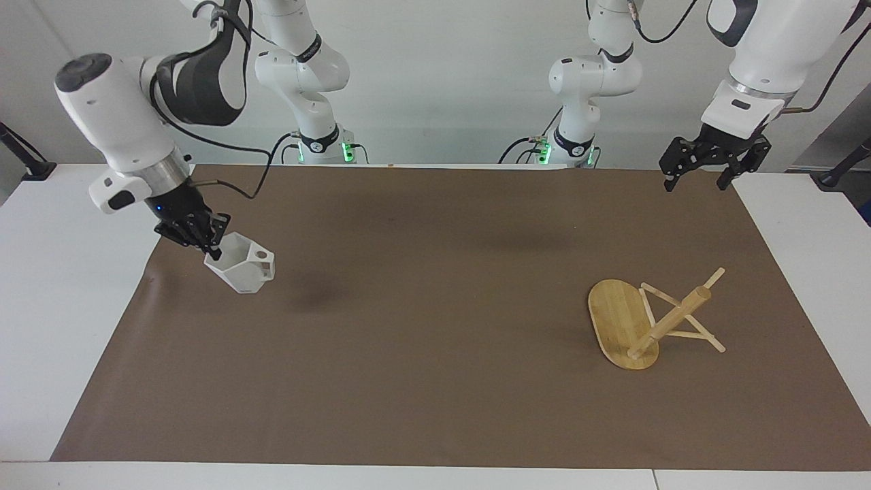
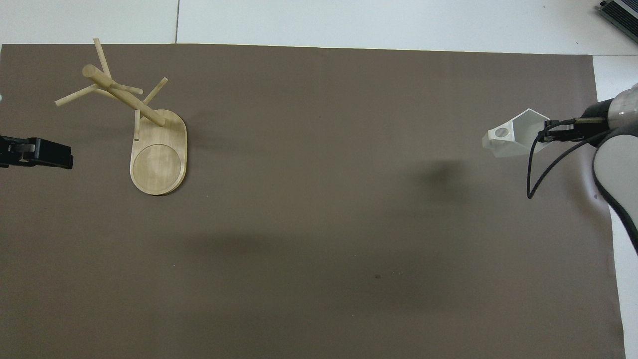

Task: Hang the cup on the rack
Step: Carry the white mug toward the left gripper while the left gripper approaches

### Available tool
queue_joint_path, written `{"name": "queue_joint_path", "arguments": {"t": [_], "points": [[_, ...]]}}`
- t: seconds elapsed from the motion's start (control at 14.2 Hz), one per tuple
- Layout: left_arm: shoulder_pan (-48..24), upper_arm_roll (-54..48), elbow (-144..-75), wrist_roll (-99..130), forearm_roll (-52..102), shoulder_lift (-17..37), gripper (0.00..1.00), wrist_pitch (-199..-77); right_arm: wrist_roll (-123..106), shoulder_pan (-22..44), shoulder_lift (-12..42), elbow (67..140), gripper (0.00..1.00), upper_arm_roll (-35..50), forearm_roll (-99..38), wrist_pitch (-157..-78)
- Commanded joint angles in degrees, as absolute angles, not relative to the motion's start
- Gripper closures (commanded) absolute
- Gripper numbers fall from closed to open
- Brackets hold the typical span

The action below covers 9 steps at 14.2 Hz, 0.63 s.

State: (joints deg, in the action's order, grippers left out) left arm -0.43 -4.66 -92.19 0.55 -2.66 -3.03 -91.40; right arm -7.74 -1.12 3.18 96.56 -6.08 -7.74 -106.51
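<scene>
The right gripper (image 1: 207, 246), clamped on the cup (image 1: 241, 271) and lifted, must carry it to the rack (image 1: 650, 320) at the left arm's end, where the open left gripper (image 1: 701, 178) waits.

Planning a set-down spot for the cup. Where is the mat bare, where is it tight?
Bare: the brown mat between the rack and the cup, held up by the right hand. Tight only around the rack's pegs, toward the left arm's end, where the left hand waits, open.

Facing and overhead cameras, half-turned apart, share the table (image 1: 435, 469).
</scene>
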Motion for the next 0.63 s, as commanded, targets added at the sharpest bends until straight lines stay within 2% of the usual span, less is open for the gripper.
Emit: {"name": "queue_joint_path", "arguments": {"t": [0.0,0.21,0.42,0.56], "points": [[-0.79,-4.75,-93.25,-0.26,-2.72,-4.13,0.00,-91.41,-7.12,-1.58,0.80,91.78,1.00,-5.80,-12.63,-99.95],[-0.88,-5.01,-93.16,-0.26,-2.64,-4.13,0.00,-91.67,-7.21,-1.50,-0.17,92.02,1.00,-5.54,-26.25,-100.28],[-0.53,-5.01,-93.34,-0.26,-2.64,-4.13,0.00,-91.93,-4.85,-1.05,-0.35,92.55,1.00,-0.99,-28.91,-101.07],[-0.36,-5.01,-93.60,-0.61,-2.64,-4.31,0.00,-91.67,-1.95,-0.97,-1.23,94.65,1.00,2.53,-32.77,-104.39]]}}
